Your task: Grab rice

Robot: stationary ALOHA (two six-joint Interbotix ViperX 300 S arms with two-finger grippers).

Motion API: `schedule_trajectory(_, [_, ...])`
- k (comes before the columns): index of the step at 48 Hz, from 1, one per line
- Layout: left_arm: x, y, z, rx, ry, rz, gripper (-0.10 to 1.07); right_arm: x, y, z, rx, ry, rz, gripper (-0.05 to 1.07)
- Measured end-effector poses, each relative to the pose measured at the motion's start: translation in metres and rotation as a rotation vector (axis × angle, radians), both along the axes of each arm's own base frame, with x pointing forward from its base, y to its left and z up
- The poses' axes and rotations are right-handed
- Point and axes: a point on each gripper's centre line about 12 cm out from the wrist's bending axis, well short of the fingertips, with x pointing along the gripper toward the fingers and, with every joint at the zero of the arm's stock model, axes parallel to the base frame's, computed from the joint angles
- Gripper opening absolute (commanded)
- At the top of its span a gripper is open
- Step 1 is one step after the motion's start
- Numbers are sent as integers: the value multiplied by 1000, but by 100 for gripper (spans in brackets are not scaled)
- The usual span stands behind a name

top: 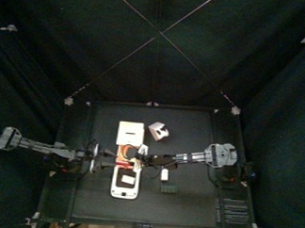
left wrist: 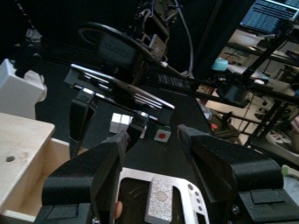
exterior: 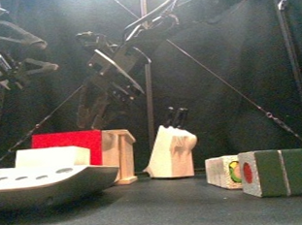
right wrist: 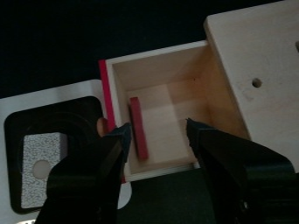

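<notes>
- Bench [top: 193, 127]: only the top view shows both arms meeting over its middle.
- Wooden box [right wrist: 251, 52]: the right wrist view alone looks into its pale-walled open compartment, where a thin red slab [right wrist: 136, 127] stands. The right pincer [right wrist: 158, 140] hovers above — spread wide, empty.
- White tray [right wrist: 59, 101]: touches the box.
- Knife block [exterior: 169, 152] and blocks [exterior: 278, 172]: clear only in the front view, well off from the tray.
- Rice [right wrist: 38, 162]: a speckled grey block on the tray's black panel. The left pincer [left wrist: 158, 162] hangs over it — jaws apart, gripping nothing.
</notes>
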Motion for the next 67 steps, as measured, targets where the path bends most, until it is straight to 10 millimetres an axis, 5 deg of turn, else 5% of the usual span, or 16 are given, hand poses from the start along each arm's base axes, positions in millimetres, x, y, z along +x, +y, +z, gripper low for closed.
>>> schedule_trajectory(39, [0, 1, 0, -14, 2, 10, 87, -5, 93, -5, 19, 15, 169, 87])
schedule_trajectory(67, [0, 1, -1, -14, 3, 11, 87, -4, 98, -46, 73, 96, 140, 87])
